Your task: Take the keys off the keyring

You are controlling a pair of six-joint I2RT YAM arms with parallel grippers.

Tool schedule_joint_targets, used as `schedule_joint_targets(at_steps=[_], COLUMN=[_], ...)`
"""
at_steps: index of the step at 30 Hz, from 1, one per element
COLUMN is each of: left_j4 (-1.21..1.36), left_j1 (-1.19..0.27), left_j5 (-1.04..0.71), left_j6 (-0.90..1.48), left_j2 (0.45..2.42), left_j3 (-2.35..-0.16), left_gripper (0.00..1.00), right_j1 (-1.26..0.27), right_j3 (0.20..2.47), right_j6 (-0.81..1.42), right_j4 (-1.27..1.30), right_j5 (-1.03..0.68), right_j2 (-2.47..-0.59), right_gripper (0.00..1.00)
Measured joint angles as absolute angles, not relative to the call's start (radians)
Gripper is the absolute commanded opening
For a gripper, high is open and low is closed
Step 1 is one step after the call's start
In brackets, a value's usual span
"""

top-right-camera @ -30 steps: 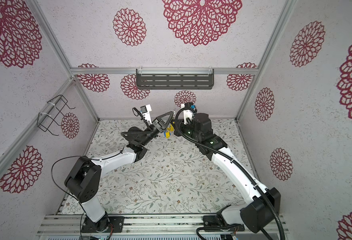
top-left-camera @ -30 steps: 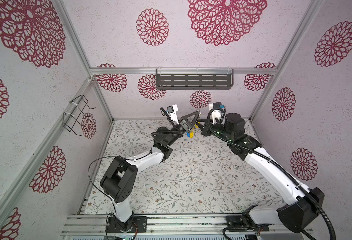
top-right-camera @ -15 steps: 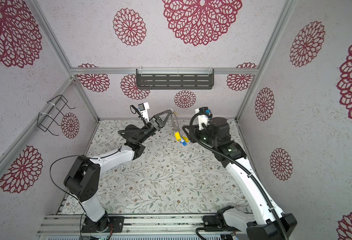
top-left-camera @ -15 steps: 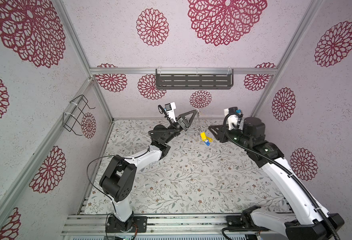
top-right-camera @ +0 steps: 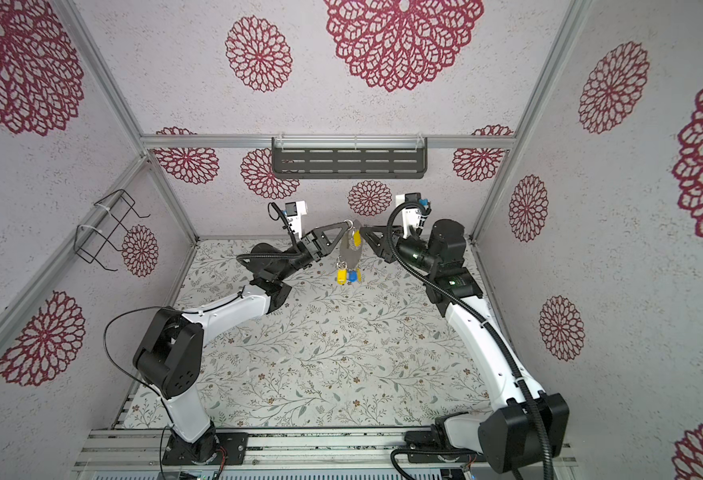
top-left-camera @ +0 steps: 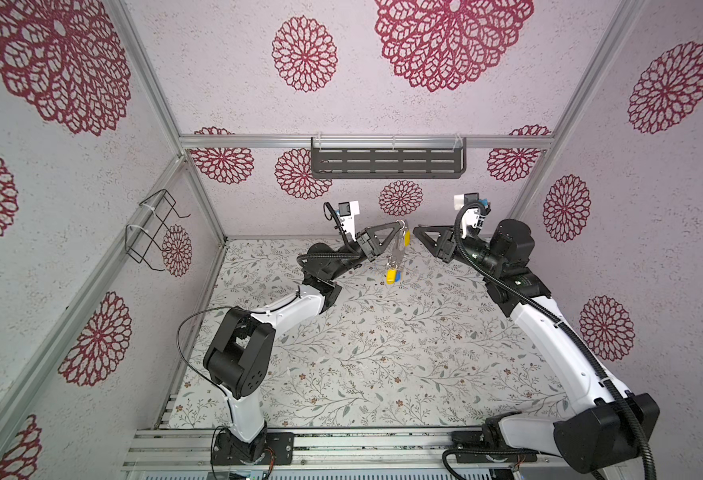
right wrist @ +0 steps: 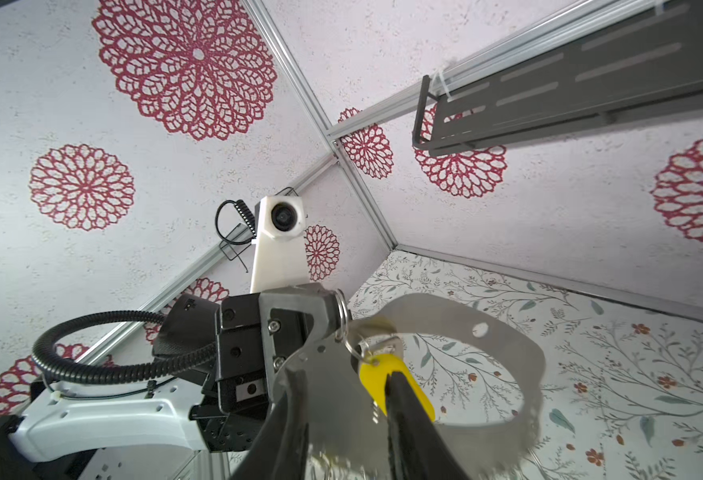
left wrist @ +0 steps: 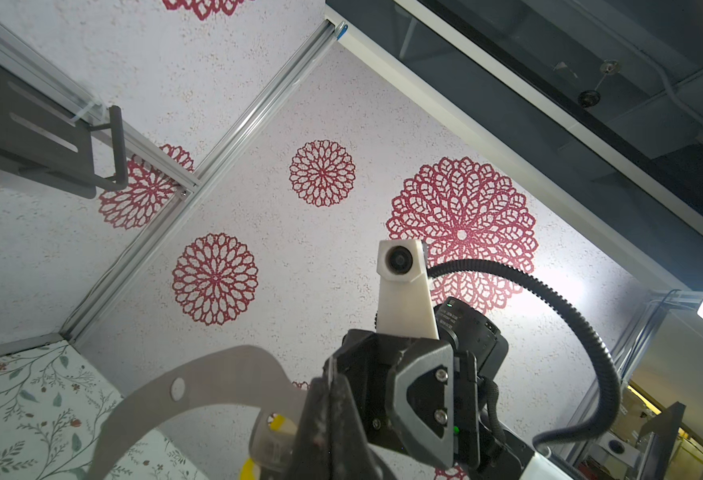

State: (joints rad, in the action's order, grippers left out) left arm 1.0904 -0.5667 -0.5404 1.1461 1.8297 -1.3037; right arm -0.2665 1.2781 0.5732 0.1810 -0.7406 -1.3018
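Keyring [top-left-camera: 399,249] is found beyond the aluminium rails [top-left-camera: 341,440] and above the floral bench [top-left-camera: 383,353]. It is held aloft near the bench's far edge, pinched by the left pincer [top-left-camera: 399,226], with yellow and blue keys [top-left-camera: 392,275] dangled beneath. The right pincer [top-left-camera: 416,229] is seen spread just beside it. Behind, a slotted grey shelf [top-left-camera: 387,162] is hung on the rosette-papered wall [top-left-camera: 266,216].
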Motion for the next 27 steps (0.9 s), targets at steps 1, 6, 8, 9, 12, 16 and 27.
schedule_joint_targets(at_steps=[1, 6, 8, 9, 12, 16, 27], left_j4=[1.087, 1.086, 1.086, 1.086, 1.085, 1.080, 1.076], left_j1=[-0.567, -0.567, -0.567, -0.567, -0.567, -0.567, -0.567], left_j5=[-0.545, -0.563, -0.568, -0.569, -0.571, -0.574, -0.591], left_j6=[1.149, 1.158, 1.160, 1.161, 1.162, 1.162, 1.164], left_j2=[1.830, 1.835, 1.837, 1.838, 1.840, 1.840, 1.840], left_j3=[-1.307, -1.328, -1.335, -1.340, -1.345, -1.345, -1.345], left_gripper=[0.00, 0.00, 0.00, 0.00, 0.00, 0.00, 0.00], right_j1=[-0.267, -0.279, -0.285, -0.285, -0.286, -0.286, -0.281], right_j3=[1.278, 1.278, 1.278, 1.278, 1.279, 1.279, 1.343], right_j6=[0.580, 0.596, 0.596, 0.596, 0.584, 0.549, 0.495], right_j4=[0.197, 0.246, 0.259, 0.262, 0.248, 0.210, 0.151], right_j5=[-0.748, -0.768, -0.771, -0.772, -0.765, -0.753, -0.738], right_j2=[-1.308, -1.321, -1.324, -1.325, -1.326, -1.326, -1.325], right_gripper=[0.31, 0.31, 0.31, 0.31, 0.35, 0.37, 0.43])
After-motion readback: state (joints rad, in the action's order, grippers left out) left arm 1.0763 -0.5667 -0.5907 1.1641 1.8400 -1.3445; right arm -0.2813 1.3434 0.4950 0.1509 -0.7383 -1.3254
